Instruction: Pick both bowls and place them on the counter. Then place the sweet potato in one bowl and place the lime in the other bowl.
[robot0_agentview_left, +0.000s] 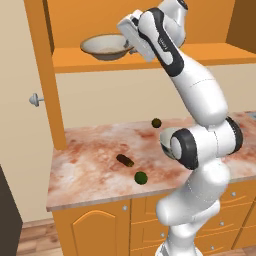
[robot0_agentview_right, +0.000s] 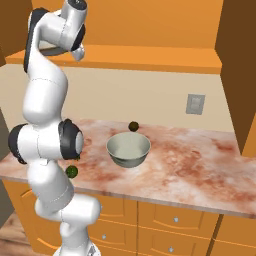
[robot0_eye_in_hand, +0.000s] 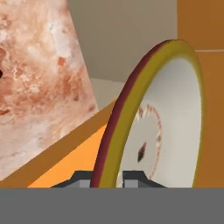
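The cream bowl (robot0_agentview_left: 105, 46) with the tan rim rests on the orange shelf (robot0_agentview_left: 90, 63). My gripper (robot0_agentview_left: 131, 48) is at its right rim. In the hand view the rim (robot0_eye_in_hand: 131, 100) runs down between my fingertips (robot0_eye_in_hand: 133, 177) and fills the gap, so the gripper (robot0_eye_in_hand: 107, 178) is shut on it. The grey-green bowl (robot0_agentview_right: 128, 149) stands upright on the marble counter (robot0_agentview_right: 200, 160). On the counter (robot0_agentview_left: 85, 172) the brown sweet potato (robot0_agentview_left: 125, 160) lies left of my arm. The bright lime (robot0_agentview_left: 141, 177) sits nearer the front edge; the lime (robot0_agentview_right: 72, 171) peeks out beside my arm.
A duller olive ball (robot0_agentview_left: 156, 122) lies at the back of the counter; that ball (robot0_agentview_right: 133, 126) is just behind the grey-green bowl. An orange cabinet upright (robot0_agentview_left: 47, 75) bounds the shelf on the left. A wall outlet (robot0_agentview_right: 194, 104) is on the backsplash.
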